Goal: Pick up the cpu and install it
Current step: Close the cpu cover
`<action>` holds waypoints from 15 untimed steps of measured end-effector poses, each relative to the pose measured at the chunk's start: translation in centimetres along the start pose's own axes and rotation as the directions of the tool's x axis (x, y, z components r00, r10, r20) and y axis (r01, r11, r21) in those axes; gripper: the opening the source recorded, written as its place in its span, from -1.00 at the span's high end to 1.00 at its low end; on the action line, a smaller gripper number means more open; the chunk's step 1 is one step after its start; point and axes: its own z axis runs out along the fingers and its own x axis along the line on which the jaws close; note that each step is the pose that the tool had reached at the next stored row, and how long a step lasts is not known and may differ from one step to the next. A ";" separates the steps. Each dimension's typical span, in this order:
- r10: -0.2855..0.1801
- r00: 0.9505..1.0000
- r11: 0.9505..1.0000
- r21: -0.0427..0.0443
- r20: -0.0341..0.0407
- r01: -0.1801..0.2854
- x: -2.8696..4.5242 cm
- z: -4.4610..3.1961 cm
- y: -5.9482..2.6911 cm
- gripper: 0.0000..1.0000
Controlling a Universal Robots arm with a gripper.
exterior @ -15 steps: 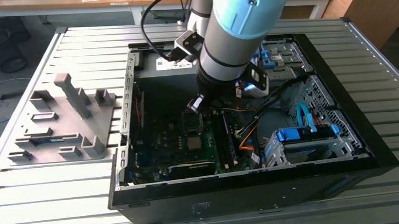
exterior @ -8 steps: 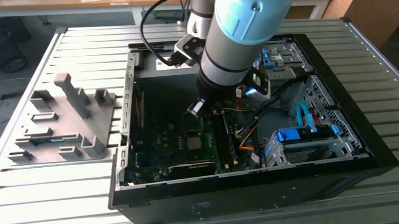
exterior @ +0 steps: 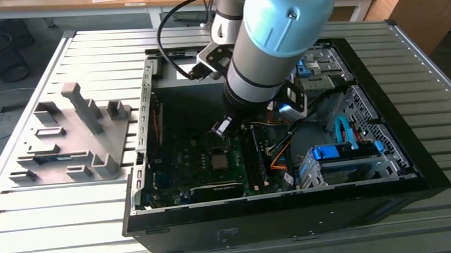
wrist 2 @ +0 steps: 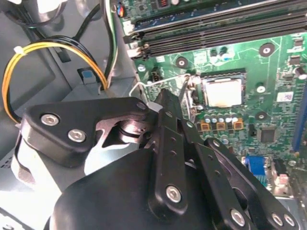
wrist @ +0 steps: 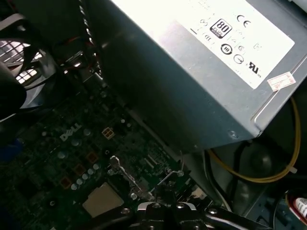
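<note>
The cpu (wrist 2: 222, 92), a small square chip with a dull metal top, lies flat in its socket on the green motherboard (wrist 2: 278, 67) inside the open PC case (exterior: 289, 214). It also shows in the exterior view as the cpu (exterior: 220, 160) and in the first wrist view as the cpu (wrist: 102, 199). My gripper (wrist 2: 165, 96) hangs inside the case just beside the socket, its black fingers together and holding nothing. Its tip is at the thin wire lever (wrist 2: 158, 82) of the socket. From outside, the gripper (exterior: 221, 127) sits just above the board.
The grey power-supply box (wrist: 192, 72) with a white label stands close by the gripper. Memory slots (wrist 2: 216, 28) border the socket, with yellow cables farther off. A blue drive cage (exterior: 339, 152) is at the exterior view's right. A grey parts fixture (exterior: 68, 143) lies outside the case.
</note>
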 end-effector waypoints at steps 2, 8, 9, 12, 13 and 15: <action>-0.001 1.000 1.000 0.000 0.000 0.001 0.24 -0.08 -0.19 0.80; -0.002 1.000 1.000 0.000 -0.001 0.002 1.09 -0.39 -0.92 0.80; -0.002 1.000 1.000 0.000 -0.001 0.002 1.16 -0.42 -0.98 0.80; -0.002 1.000 1.000 0.000 -0.001 0.002 1.35 -0.49 -1.15 0.80; -0.002 1.000 1.000 0.000 -0.001 0.002 1.39 -0.50 -1.18 0.80; -0.002 1.000 1.000 0.001 -0.002 0.002 1.39 -0.48 -1.20 0.80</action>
